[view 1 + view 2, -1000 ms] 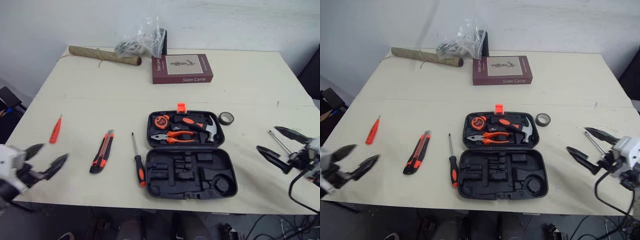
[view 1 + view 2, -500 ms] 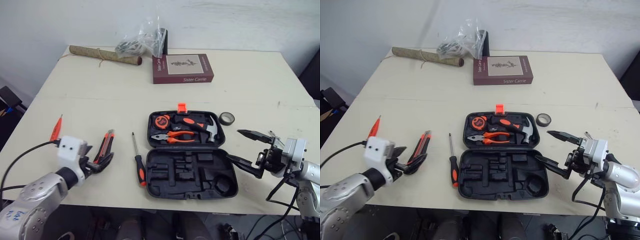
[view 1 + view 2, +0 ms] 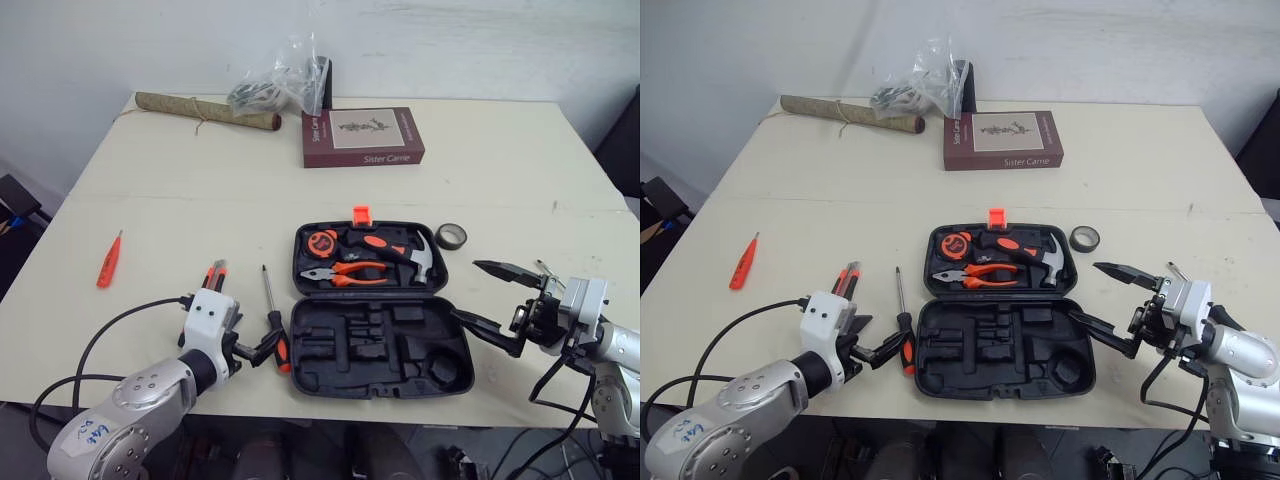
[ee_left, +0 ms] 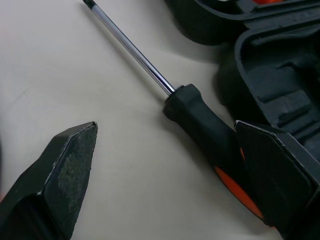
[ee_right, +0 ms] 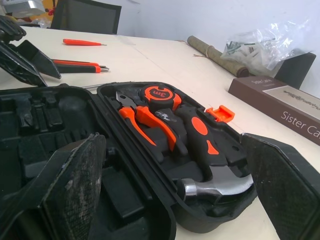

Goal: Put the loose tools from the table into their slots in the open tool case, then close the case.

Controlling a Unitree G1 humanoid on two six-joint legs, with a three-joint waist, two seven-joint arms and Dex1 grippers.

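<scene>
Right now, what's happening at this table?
The left gripper, open, has only its right finger over the handle of the screwdriver lying beside the open tool case, not yet closed on it. The right gripper hovers open by the case's right side. The utility knife, orange tester and tape roll lie loose on the table.

Left arm [image 3: 140, 395]: bent, low, forearm turned inward to the right.
Left gripper [image 3: 252, 338]: fingers apart, nothing between them.
Right arm [image 3: 620, 350]: low, forearm pointing inward to the left.
Right gripper [image 3: 465, 288]: fingers wide apart, one above the other, empty.
</scene>
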